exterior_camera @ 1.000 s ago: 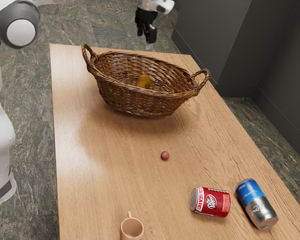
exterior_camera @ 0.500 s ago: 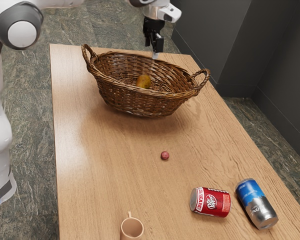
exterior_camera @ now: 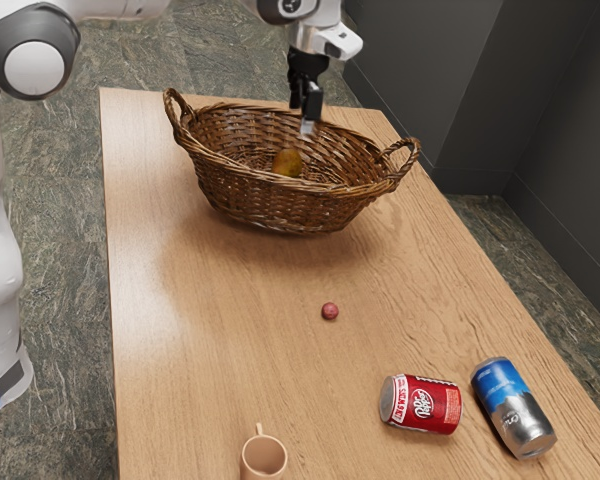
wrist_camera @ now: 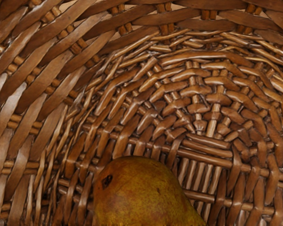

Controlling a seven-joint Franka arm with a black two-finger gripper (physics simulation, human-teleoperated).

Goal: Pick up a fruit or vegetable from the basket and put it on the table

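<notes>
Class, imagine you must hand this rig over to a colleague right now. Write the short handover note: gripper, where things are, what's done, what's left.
Gripper: over the basket, not holding the fruit; I can't tell whether it is open or shut.
Things: one yellow-brown, pear-like fruit lies in the basket. On the table: a small reddish ball, a mug and two cans on their sides.
Done: hand placed above the basket; fruit not yet picked up.
Left: grasp the fruit, lift it over the rim, set it on the table.
</notes>
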